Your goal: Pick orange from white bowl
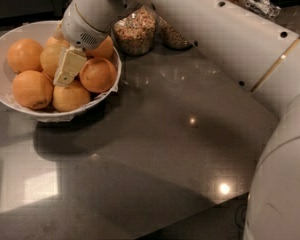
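Note:
The white bowl (5, 41) stands at the back left of the dark counter and holds several oranges. The paler, more yellow orange (49, 59) lies near the bowl's middle, among deeper-orange ones (24, 54) (97, 74). My gripper (65, 70) reaches down into the bowl from the upper right. Its cream-coloured tip lies against the right side of the pale orange, between it and the deep-orange one to the right. A second pale orange (70, 98) lies just below the gripper at the bowl's front.
Two glass jars of grains (136, 30) (174, 36) stand just right of the bowl at the back. My white arm (215, 29) spans the top right. The counter's front edge (200, 214) runs along the lower right.

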You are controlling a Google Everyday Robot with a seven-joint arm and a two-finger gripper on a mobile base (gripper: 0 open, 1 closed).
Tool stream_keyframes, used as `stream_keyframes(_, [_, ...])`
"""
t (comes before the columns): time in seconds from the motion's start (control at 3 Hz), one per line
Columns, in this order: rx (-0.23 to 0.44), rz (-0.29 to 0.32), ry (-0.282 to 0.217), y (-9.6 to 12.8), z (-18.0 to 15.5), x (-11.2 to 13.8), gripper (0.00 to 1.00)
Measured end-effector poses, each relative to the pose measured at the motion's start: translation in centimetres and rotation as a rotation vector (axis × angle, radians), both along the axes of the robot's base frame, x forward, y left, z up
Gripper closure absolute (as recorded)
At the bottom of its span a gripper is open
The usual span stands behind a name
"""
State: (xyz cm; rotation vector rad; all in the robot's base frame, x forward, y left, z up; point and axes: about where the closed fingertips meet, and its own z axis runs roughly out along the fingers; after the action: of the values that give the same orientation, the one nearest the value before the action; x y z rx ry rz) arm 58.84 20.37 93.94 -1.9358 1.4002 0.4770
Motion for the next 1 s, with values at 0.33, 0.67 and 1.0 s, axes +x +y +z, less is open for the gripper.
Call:
stream_keyframes(0.33, [-0.004,0.003,0.019,0.16,-0.68,0.36,0.30])
stream_keyframes(0.67, [-0.005,0.004,0.029,0.21,-0.98,0.56,0.49])
stream_keyframes(1.0, [-0.005,0.004,0.029,0.21,-0.98,0.56,0.72])
